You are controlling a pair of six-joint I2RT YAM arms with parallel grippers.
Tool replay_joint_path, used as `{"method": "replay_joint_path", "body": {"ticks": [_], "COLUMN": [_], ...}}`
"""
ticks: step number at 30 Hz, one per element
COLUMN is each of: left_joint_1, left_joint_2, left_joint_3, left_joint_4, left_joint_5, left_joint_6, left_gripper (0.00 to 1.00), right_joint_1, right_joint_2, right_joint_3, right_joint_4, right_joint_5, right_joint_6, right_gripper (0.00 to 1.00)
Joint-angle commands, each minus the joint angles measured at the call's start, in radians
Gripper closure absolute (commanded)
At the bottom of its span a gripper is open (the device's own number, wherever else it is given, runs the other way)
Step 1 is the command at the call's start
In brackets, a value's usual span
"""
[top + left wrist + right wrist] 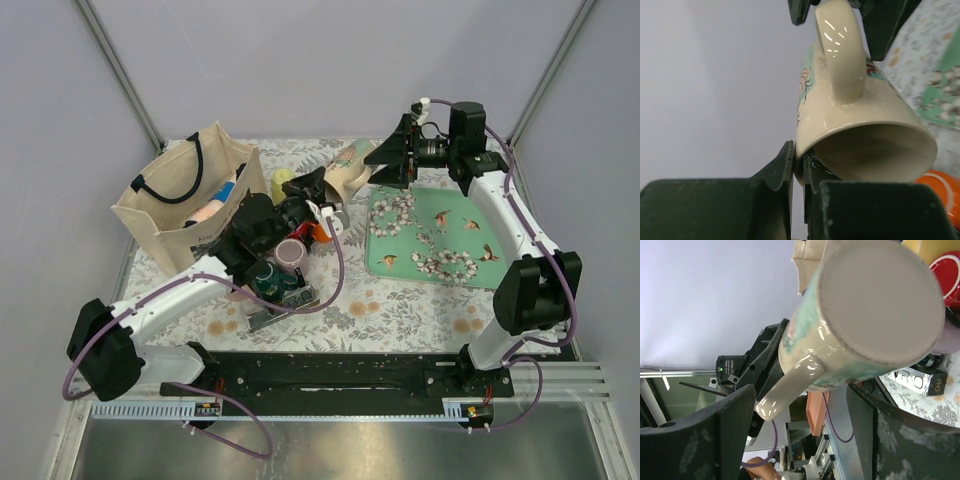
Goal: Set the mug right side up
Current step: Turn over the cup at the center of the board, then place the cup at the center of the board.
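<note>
In midair, the empty mug (860,117) hangs pinched by left jaws.

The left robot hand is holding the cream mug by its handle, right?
Not quite. The left gripper is holding the cream mug by its rim, with one finger inside the opening and one outside. It is not on the handle. The left wrist view shows this.
</note>
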Motion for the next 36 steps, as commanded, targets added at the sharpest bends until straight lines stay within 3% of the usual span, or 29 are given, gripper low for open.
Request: {"method": "replay_joint_path", "body": {"ticks": [1,6,8,14,21,27,32,36], "left_joint_1": [-0.003,-0.003,-0.005,-0.003,-0.024,-0.072,-0.100,-0.104], "left_joint_2": [-0.120,-0.122,-0.091,0.021,0.275,0.485,0.607,0.621], "left_joint_3": [0.108,0.195,0.255,0.476,0.809,0.953,1.016,0.972], "left_joint_4": [-0.190,-0.565,-0.709,-1.135,-1.562,-1.676,-1.708,-1.707], "left_joint_5": [0.085,0.166,0.182,0.197,0.166,0.082,-0.034,-0.038], "left_joint_6": [-0.226,-0.290,-0.301,-0.304,-0.315,-0.415,-0.488,-0.527], "left_gripper": [1.00,1.00,1.00,1.00,1.00,1.00,1.00,1.00], "right_joint_1": [-0.039,-0.105,-0.131,-0.196,-0.220,-0.221,-0.220,-0.220], "right_joint_2": [-0.075,-0.127,-0.146,-0.181,-0.166,-0.152,-0.180,-0.187], "right_joint_3": [-0.049,-0.096,-0.119,-0.150,-0.022,0.069,0.058,0.083], "right_joint_4": [0.050,0.026,0.019,-0.006,-0.391,-0.494,-0.493,-0.481], "right_joint_5": [-0.032,-0.056,-0.064,-0.011,0.262,0.482,0.536,0.585], "right_joint_6": [-0.027,-0.066,-0.100,-0.241,-0.669,-0.820,-0.875,-0.956], "right_gripper": [0.17,0.12,0.01,0.00,0.01,0.00,0.01,0.00]}}
